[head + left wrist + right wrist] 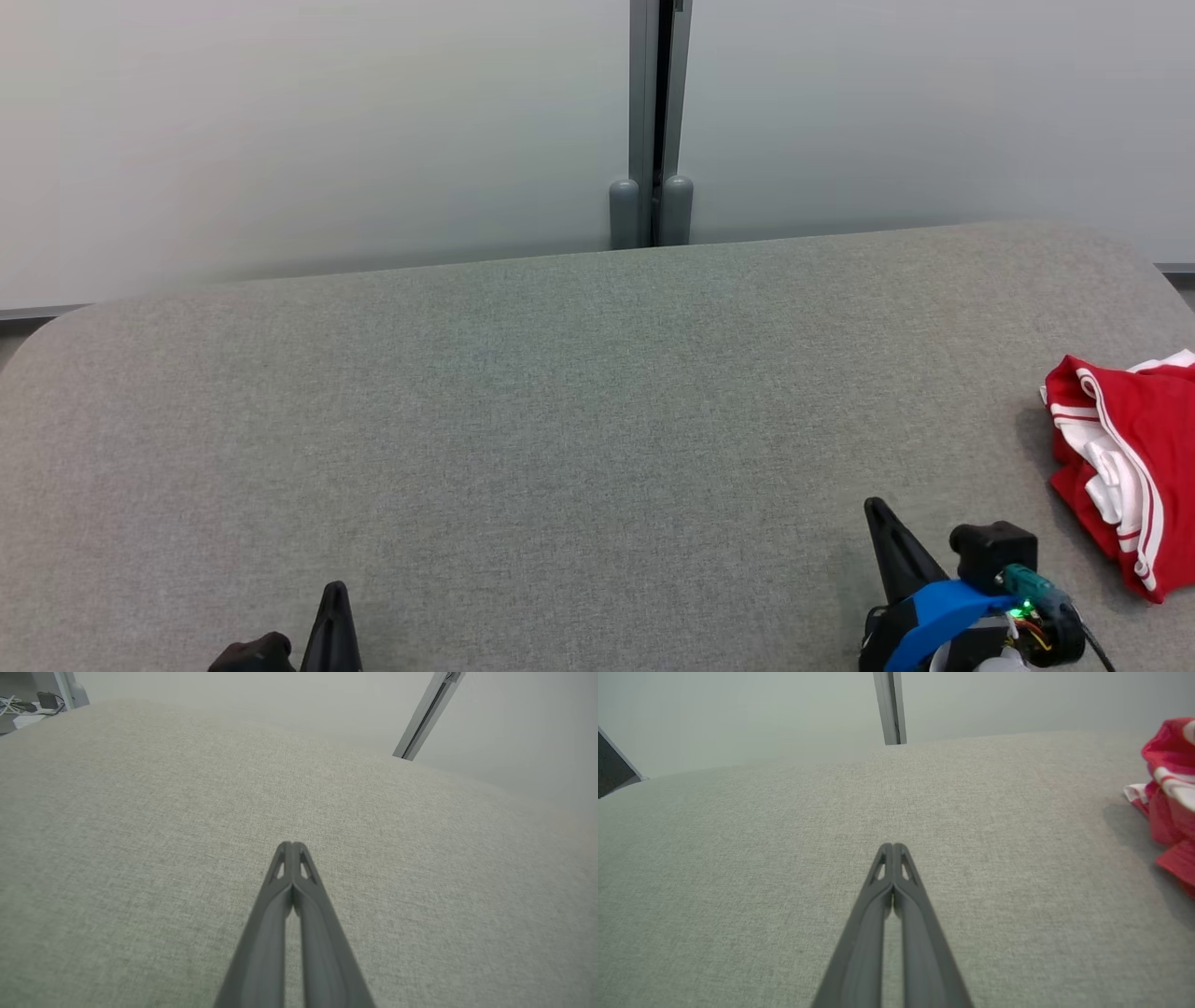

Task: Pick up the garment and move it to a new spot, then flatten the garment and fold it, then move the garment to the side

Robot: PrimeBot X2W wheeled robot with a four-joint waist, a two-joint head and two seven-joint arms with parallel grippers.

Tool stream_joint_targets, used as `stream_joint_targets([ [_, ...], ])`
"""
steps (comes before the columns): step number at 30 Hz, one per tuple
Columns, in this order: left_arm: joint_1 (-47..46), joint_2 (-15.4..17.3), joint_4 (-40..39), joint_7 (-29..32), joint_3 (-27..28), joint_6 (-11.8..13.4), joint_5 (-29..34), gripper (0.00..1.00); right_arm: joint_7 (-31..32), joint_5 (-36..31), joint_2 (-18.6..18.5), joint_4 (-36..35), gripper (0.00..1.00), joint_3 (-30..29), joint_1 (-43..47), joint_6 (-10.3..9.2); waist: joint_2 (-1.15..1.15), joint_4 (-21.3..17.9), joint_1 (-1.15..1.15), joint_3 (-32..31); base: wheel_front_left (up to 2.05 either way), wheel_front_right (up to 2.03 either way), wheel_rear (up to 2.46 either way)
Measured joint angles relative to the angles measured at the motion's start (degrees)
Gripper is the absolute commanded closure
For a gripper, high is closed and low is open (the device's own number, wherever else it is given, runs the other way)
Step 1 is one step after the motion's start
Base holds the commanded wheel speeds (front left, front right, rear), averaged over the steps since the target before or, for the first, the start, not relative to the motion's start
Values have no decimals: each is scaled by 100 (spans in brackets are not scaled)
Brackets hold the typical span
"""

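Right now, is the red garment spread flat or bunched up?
Bunched up: the garment lies in crumpled, overlapping folds with its white stripes twisted.

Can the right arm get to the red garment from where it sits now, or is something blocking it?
Probably yes. The right gripper sits shut just left of the garment, with bare grey table between them. It would need to open first. The garment's far side runs out of view.

Ahead of the left gripper's (291,844) jaws and the right gripper's (893,845) — open grey tabletop (560,392), free passage to the far wall (280,140). One obstruction: crumpled red garment (1153,411), right of the right jaws, lying apart from them.
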Motion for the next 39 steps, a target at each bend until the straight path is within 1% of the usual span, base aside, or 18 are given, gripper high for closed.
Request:
stream_joint_targets([
  [20, -85, -1, -349, 517, 318, -246, -1824, 100, 499, 2119, 2, -605, 100, -255, 126, 0, 0, 45, 1, 2, 0, 0, 0],
  [39, -271, 0, -636, 914, 552, -450, -3217, 100, 890, 3722, 3, -1069, 100, -463, 219, -1, 0, 87, 1, 4, 0, 0, 0],
])
